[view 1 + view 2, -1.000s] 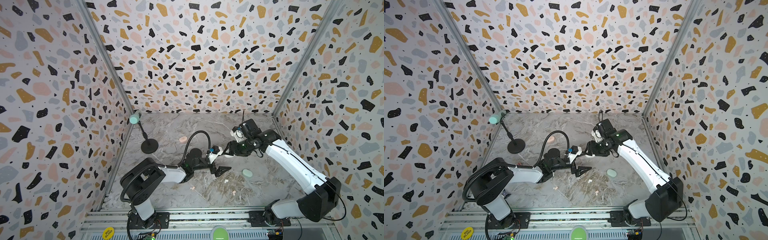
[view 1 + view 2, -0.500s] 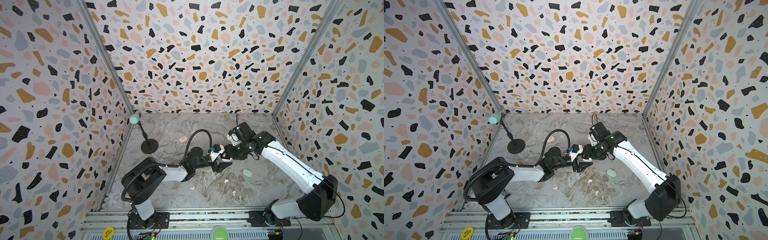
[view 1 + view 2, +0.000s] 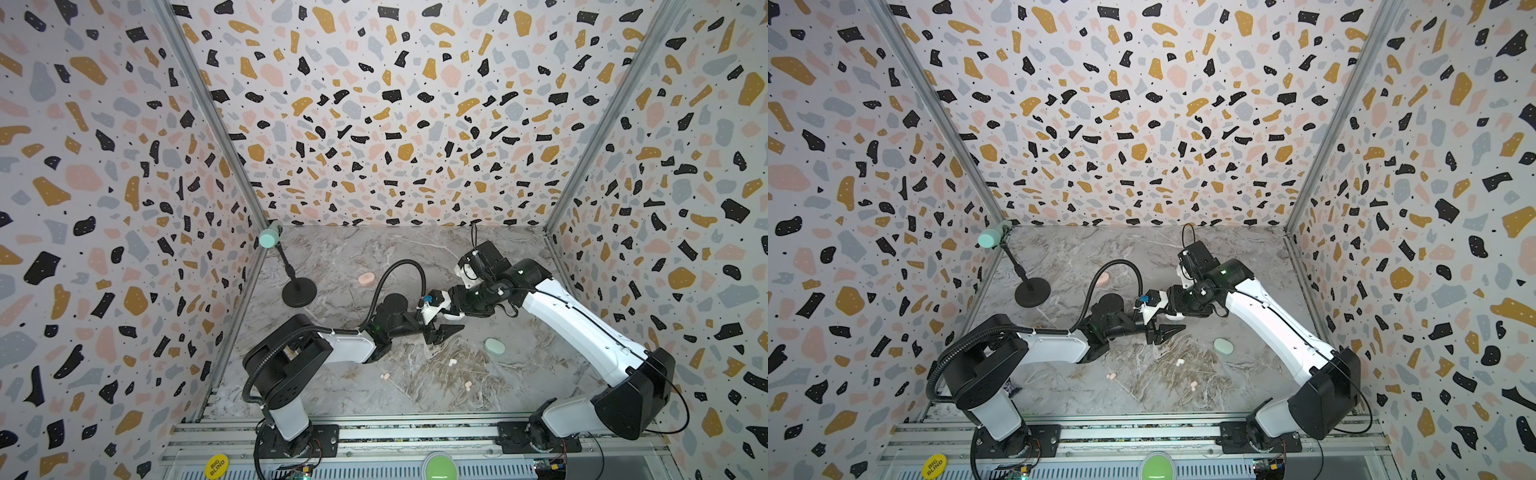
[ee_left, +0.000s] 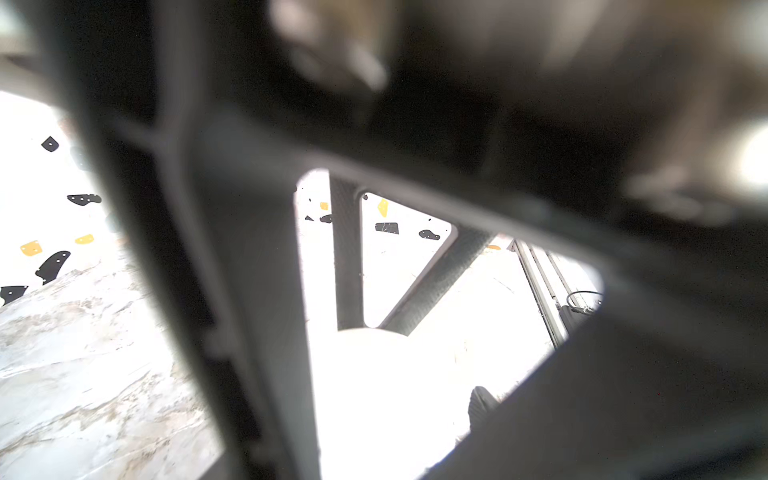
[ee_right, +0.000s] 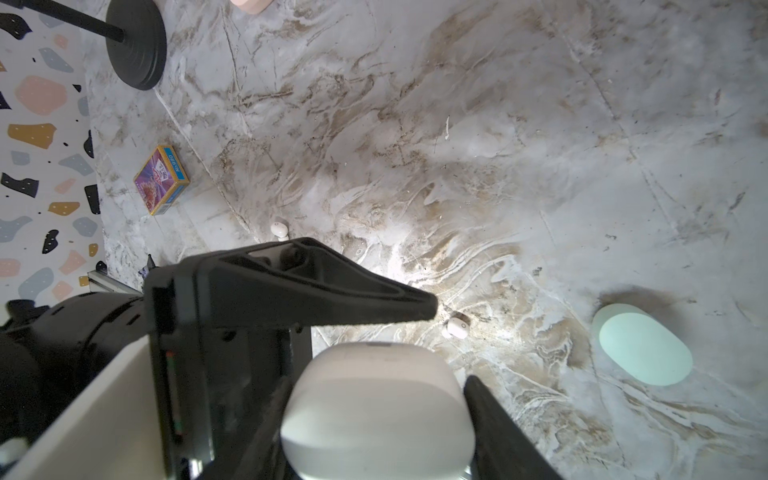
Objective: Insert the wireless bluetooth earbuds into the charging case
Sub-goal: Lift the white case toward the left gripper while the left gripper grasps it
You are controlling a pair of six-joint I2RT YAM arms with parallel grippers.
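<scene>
Marbled tabletop (image 3: pixel 374 253) between terrazzo walls (image 3: pixel 374 104); right fingers (image 5: pixel 498 428) pinch a white case (image 5: pixel 374 415), left fingers (image 5: pixel 332 291) possibly spread, cannot tell.

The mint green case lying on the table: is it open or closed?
Closed. The mint green case lies flat as one smooth oval; no raised lid, no sockets showing.

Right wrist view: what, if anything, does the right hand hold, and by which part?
The right hand holds the white charging case, pinched by its two opposite sides.
</scene>
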